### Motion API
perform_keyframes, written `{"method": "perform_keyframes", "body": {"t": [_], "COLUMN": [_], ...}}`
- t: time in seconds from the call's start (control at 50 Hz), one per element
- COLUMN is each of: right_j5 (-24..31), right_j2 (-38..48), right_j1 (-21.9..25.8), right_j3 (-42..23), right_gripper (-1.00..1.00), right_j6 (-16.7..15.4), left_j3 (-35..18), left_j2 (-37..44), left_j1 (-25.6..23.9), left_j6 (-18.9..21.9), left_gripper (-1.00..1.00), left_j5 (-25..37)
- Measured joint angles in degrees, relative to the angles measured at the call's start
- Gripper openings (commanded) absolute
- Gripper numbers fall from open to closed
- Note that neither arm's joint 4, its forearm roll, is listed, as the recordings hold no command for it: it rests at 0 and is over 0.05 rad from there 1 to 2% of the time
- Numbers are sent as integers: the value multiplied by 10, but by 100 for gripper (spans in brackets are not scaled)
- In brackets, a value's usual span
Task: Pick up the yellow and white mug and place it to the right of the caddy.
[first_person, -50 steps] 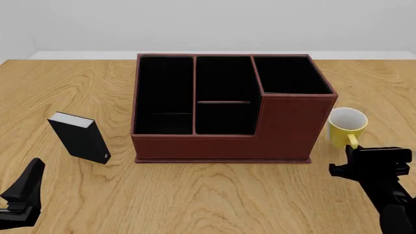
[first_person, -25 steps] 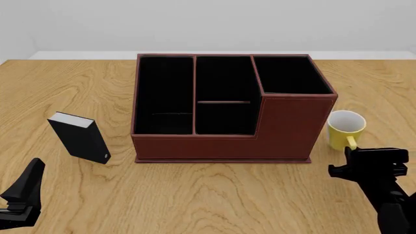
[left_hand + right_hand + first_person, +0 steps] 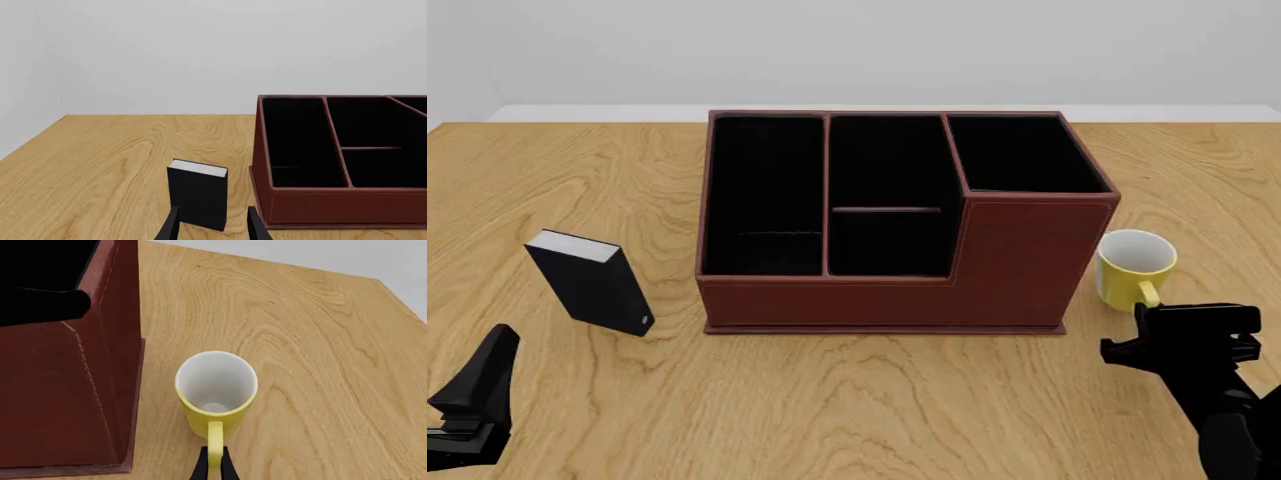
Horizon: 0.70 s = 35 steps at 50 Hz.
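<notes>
A: Start at the right end effector point(image 3: 212, 465). What is it doing?

B: In the right wrist view its two dark fingertips point(image 3: 200, 467) pinch the yellow loop handle of the mug point(image 3: 216, 392), so it is clenched on the mug. The mug stands upright on the table point(image 3: 320, 340), its white inside facing up.

A: And the front view?

B: There the right end effector point(image 3: 1154, 325) is a dark block at the near right, with the mug point(image 3: 1136, 268) just beyond it. The mug sits just right of the caddy's point(image 3: 894, 220) taller corner section, close to the wall; I cannot tell whether they touch. The pinch on the handle shows only from the wrist.

A: The left end effector?

B: Its fingers point(image 3: 168, 230) stand apart, released, holding nothing. The black block point(image 3: 197, 194) with a white top stands upright beyond the gap between them. In the front view that end effector point(image 3: 478, 395) is low at the near left corner, and the black block point(image 3: 590, 282) leans a little, well left of the caddy.

A: Anything in the way?

B: The caddy's reddish-brown wall point(image 3: 73, 390) rises right beside the mug. To the mug's right there is only bare wood.

A: The surface and room?

B: A light wooden table with strong grain, and a plain pale wall point(image 3: 854, 50) behind it. The left wrist view shows the caddy point(image 3: 340, 200) with its black compartments, but not the mug.
</notes>
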Motion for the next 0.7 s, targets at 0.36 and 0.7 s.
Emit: {"method": "perform_keyframes", "body": {"t": [0.36,0.7], "right_j5": [0,0], "right_j2": [11,30], "right_j1": [-1,1], "right_j3": [-5,-10], "right_gripper": [100,100], "right_j6": [-1,-1], "left_j3": [0,0], "left_j2": [0,0], "left_j1": [0,0], "left_j6": [0,0], "left_gripper": [100,100], "left_j5": [0,0]}}
